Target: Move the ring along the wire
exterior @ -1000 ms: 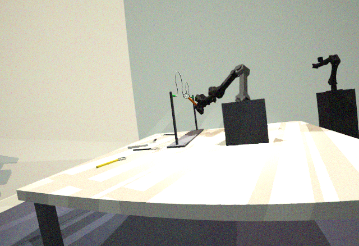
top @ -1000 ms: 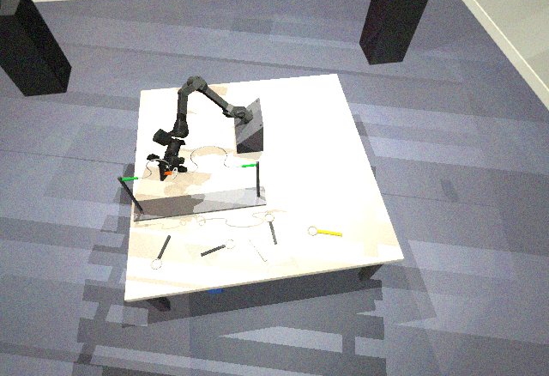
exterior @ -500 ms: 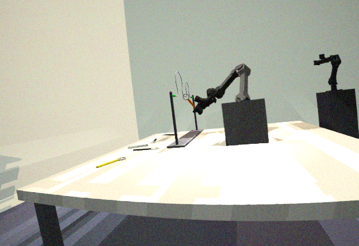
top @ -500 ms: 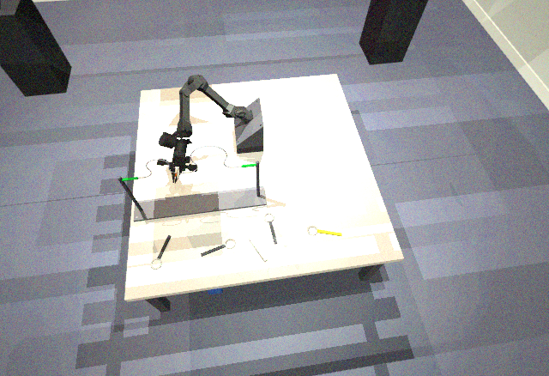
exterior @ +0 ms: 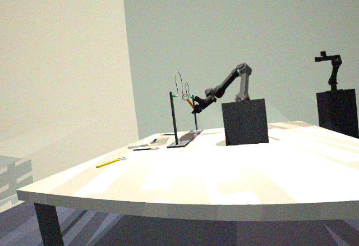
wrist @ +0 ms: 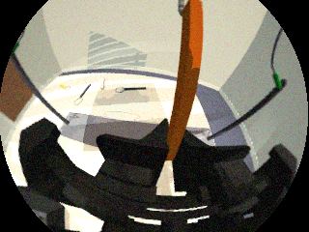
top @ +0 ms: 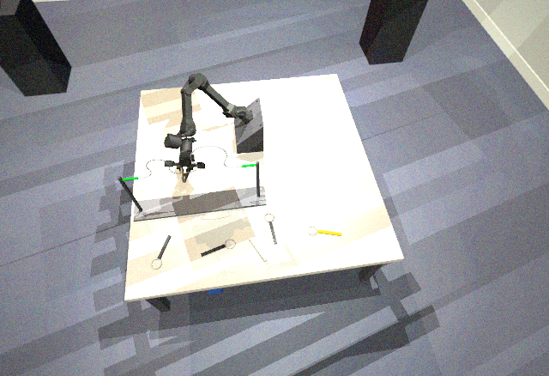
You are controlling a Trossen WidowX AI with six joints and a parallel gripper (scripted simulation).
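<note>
My gripper (top: 184, 179) (exterior: 193, 111) (wrist: 168, 122) is shut on the orange handle (exterior: 190, 104) (wrist: 189, 68), which slants up from the fingers. The ring (exterior: 182, 96) is at the handle's top, at the grey wire between its two humps; the wire appears to pass through it. In the top view the arm mostly hides it. The thin grey wire (top: 210, 146) (wrist: 273, 53) runs between the left green part (top: 129, 178) (wrist: 277, 80) and the right green part (top: 250, 166) (exterior: 174, 95). The gripper is below the wire, between the posts.
The left post (top: 131, 195) (wrist: 246, 119) and right post (top: 257, 181) (exterior: 173, 118) stand on a grey base (top: 154, 208). Beyond it lie a yellow-handled ring (top: 328, 233) (exterior: 107, 163), several dark-handled rings and a thin pale stick (top: 257, 250). The arm's dark pedestal (exterior: 244, 124) stands behind.
</note>
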